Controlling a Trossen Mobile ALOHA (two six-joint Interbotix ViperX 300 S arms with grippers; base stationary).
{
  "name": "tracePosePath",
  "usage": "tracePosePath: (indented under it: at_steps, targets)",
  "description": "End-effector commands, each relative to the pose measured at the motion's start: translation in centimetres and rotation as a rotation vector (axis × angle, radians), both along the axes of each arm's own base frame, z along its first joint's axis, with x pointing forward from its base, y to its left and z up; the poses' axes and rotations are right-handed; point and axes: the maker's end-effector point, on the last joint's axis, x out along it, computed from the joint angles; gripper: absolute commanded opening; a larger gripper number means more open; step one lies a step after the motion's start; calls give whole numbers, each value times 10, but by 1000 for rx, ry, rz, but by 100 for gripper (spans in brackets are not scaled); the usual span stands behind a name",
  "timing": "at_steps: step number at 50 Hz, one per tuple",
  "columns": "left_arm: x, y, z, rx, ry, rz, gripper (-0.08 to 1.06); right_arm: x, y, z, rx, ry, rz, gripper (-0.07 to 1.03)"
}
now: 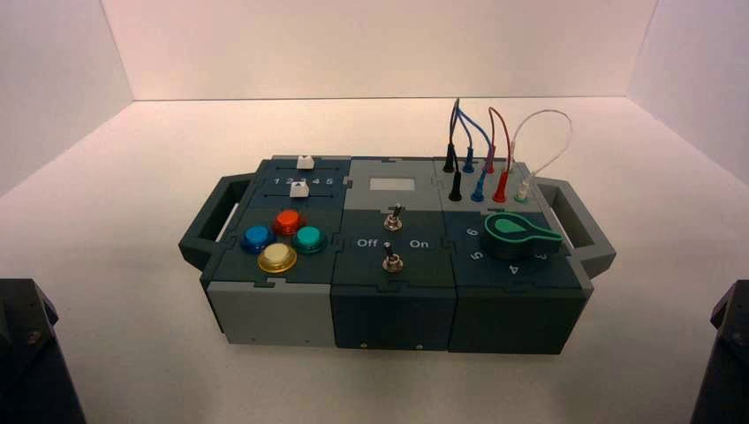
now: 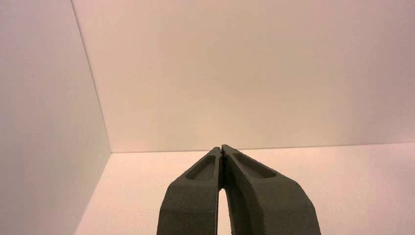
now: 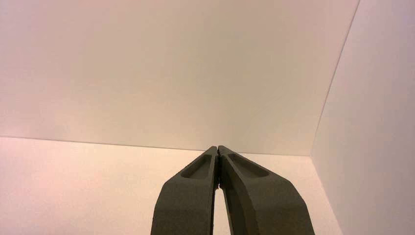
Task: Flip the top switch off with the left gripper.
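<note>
Idling left of the box (image 1: 393, 318), left gripper (image 2: 221, 147), fingers together, should approach top switch (image 1: 394, 219). Right gripper (image 3: 218, 148), likewise closed, is parked right

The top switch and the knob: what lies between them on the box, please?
In the high view, no other part stands between the top switch and the knob; only printed numbers beside the knob.
</note>
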Motion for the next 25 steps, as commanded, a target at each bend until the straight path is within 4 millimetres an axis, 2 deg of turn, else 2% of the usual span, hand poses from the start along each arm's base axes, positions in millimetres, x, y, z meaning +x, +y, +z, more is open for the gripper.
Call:
tracePosePath:
  at_steps: [1, 10, 25]
  targets:
    - [4, -1, 11, 1, -15, -2, -3, 3, 1, 10, 2, -6, 3, -3]
    - [3, -6, 9, -2, 12, -24, -3, 1, 3, 1, 2, 51, 11, -3]
    - [-5, -36, 2, -10, 79, -137, -3, -2, 18, -16, -1, 180, 65, -3]
